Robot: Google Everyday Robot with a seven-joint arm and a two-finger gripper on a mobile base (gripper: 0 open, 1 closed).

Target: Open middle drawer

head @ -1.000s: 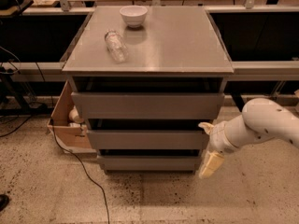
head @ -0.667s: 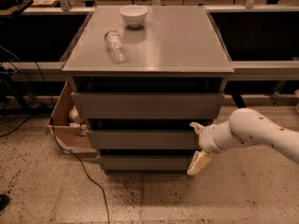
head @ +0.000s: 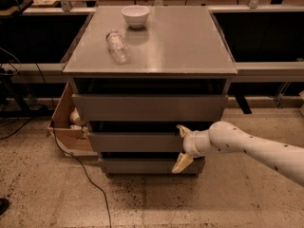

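just beside tool (head: 182, 147), right end of middle drawer (head: 135, 142)

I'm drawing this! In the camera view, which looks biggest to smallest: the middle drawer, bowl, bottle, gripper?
1. middle drawer
2. gripper, jaws open across the drawer's right end
3. bottle and bowl look about alike; both sit farther back, so I won't rank them.

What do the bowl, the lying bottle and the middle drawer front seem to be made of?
The bowl looks white and glossy, probably ceramic. The bottle is see-through, likely clear plastic. The middle drawer has an even matte grey front: painted board or metal, unclear. The gripper, jaws apart, is at its right part.
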